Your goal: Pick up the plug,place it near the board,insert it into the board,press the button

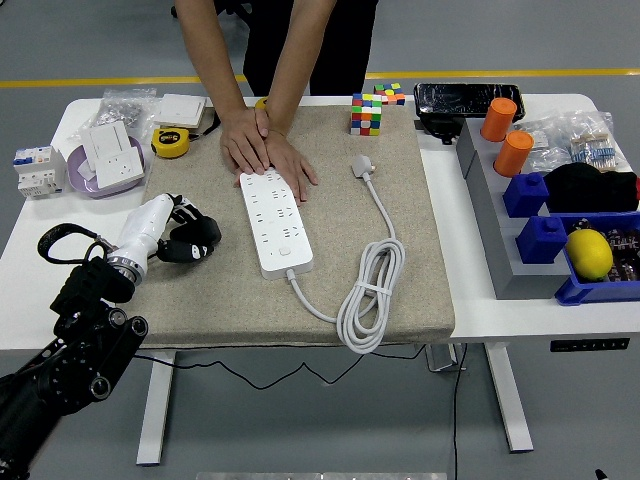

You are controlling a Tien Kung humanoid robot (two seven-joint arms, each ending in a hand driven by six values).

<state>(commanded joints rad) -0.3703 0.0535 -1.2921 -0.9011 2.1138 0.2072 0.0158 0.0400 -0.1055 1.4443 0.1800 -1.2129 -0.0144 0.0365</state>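
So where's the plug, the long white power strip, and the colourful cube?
plug [361,166], head view, on its white head.
power strip [275,222], head view, middle of its top face.
colourful cube [366,115], head view, on its front side.

No legible text was found. The yellow tape measure near the tabletop's far left edge carried dark print, too small to read. Other labels were unreadable.
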